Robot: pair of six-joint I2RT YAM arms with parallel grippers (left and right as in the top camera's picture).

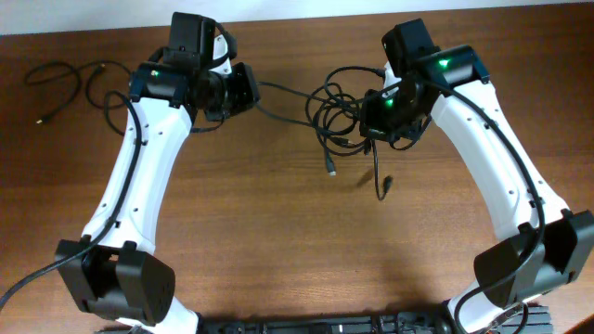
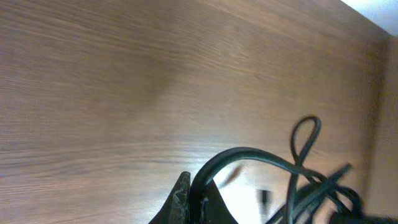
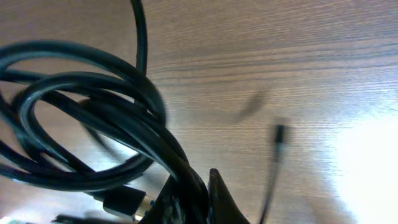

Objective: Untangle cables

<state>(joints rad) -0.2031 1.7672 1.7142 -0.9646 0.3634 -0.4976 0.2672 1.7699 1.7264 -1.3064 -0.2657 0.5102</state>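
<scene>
Running left to right across the far half of the table (image 1: 278, 241), one black strand (image 1: 283, 93) joins the two arms: the left gripper (image 1: 251, 91) has its near end, and the far end disappears into the tangle of cables (image 1: 336, 111) that the right gripper (image 1: 376, 125) holds lifted well off the wood. From its own wrist camera the left gripper (image 2: 194, 200) looks pinched closed on that single cord, which arcs away to its right. The right gripper (image 3: 196, 193) looks closed as well, with several looped strands bunched between its fingers. Two plug ends (image 1: 329, 171) hang or trail out of the knot towards the robot. A separate loose cable (image 1: 65, 79) lies flat at the far left corner, running in under the left arm. The knot sits right at the right gripper and off to the left gripper's right, so pulling the strand free probably means drawing the left arm further left, along the strand's own line.
</scene>
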